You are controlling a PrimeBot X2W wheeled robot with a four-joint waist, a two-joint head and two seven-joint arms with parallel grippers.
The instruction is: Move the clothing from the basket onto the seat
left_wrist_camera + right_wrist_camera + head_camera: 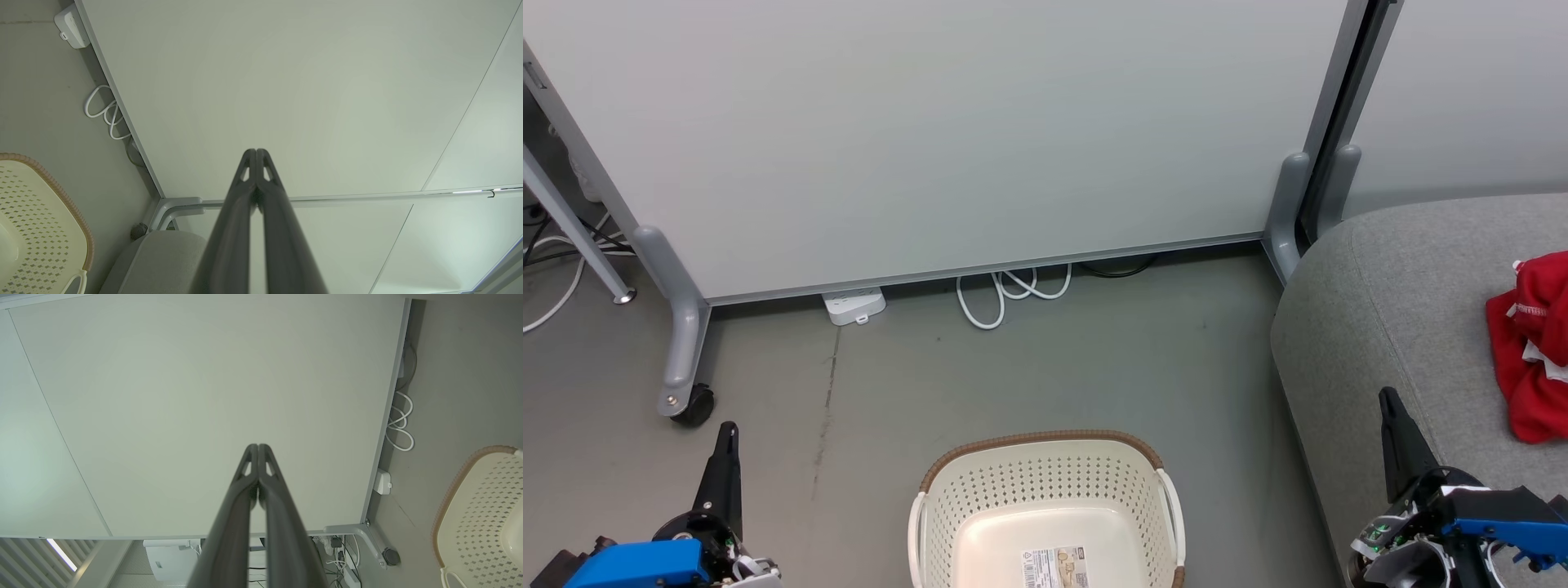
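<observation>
The cream basket (1045, 498) with its brown rim stands on the floor at the bottom centre, holding no clothing; a label shows on its bottom. Red clothing (1534, 347) with white trim lies bunched on the grey seat (1388, 310) at the right edge. My left gripper (729, 431) rests at the lower left, shut, fingertips together (256, 153). My right gripper (1387, 398) sits at the lower right over the seat's front, shut with nothing held (258, 448). Part of the basket (36, 220) shows in the left wrist view, and the basket (482, 510) also appears in the right wrist view.
A large white partition panel (931, 139) on grey wheeled feet (682, 351) stands behind the basket. A white power strip (854, 305) and a coiled white cable (1009, 292) lie at its base. Grey floor (1094, 359) lies between the basket and the panel.
</observation>
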